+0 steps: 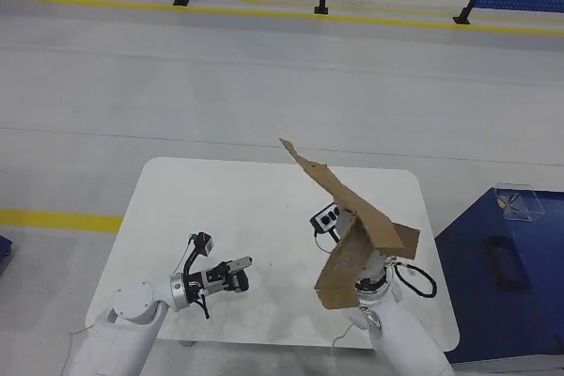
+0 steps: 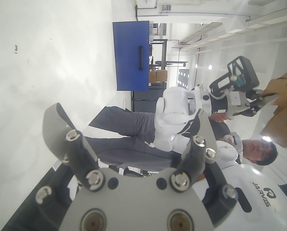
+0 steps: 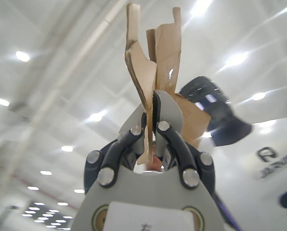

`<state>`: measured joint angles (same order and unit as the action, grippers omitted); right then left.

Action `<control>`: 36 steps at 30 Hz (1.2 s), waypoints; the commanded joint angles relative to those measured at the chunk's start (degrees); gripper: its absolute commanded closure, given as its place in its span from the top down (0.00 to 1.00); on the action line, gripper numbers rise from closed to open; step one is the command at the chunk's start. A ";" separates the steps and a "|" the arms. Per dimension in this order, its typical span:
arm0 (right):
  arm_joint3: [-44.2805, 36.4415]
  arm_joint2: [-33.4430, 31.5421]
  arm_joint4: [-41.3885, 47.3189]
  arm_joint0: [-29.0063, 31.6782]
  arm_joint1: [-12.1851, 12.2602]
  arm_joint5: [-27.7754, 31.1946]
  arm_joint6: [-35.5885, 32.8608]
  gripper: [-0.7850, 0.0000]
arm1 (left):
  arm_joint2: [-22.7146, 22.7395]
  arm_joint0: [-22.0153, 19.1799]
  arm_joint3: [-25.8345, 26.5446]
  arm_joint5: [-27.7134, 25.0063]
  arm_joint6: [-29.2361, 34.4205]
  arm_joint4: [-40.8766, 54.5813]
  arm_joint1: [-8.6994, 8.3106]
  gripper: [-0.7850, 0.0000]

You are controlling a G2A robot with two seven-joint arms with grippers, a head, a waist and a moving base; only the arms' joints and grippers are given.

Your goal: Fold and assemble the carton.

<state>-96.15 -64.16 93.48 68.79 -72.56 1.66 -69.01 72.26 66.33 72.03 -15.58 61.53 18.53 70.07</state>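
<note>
right gripper (image 3: 150, 106): fingers clamped on carton (image 1: 367, 240), table (image 1: 216, 207) 4 o'clock | left gripper (image 2: 126, 114): fingers apart, 7 o'clock | blue cabinet (image 1: 517, 282): beside table, 3 o'clock

White table (image 1: 216, 202) on grey floor (image 1: 169, 75) with yellow lines (image 1: 47, 220), blue cabinet (image 1: 517, 282) alongside

Top camera down onto table (image 1: 244, 202); wrist cameras sideways and ceilingward.

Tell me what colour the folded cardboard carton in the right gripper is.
Plain light brown; the cardboard carton shows best in the top view.
</note>
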 commanded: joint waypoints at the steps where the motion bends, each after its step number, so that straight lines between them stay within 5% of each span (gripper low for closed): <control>1: -1.51 -4.80 -13.05 0.33 0.50 11.73 -1.44 0.00 | 0.00 0.00 0.00 0.00 0.00 0.00 0.00 1.00; 6: -8.02 -14.70 -39.13 3.40 1.53 33.34 -0.27 0.00 | 0.00 0.00 0.00 0.00 0.00 0.00 0.00 1.00; 9: -15.10 -18.49 -60.58 6.29 1.76 41.60 7.98 0.00 | 0.00 0.00 0.00 0.00 0.00 0.00 0.00 1.00; 13: -17.89 -18.35 -75.48 9.67 1.42 51.61 18.00 0.00 | 0.00 0.00 0.00 0.00 0.00 0.00 0.00 1.00; 23: -18.11 -18.48 -76.76 9.63 1.45 51.50 17.89 0.00 | 0.00 0.00 0.00 0.00 0.00 0.00 0.00 1.00; 32: -36.43 -37.84 -126.74 7.54 1.44 56.35 28.44 0.00 | 0.00 0.00 0.00 0.00 0.00 0.00 0.00 1.00; 36: -38.49 -40.05 -152.64 2.57 1.98 56.35 41.68 0.00 | 0.00 0.00 0.00 0.00 0.00 0.00 0.00 1.00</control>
<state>-136.52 -104.84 -47.31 73.25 -70.97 58.00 -32.15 72.26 66.33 72.03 -15.58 61.53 18.53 70.07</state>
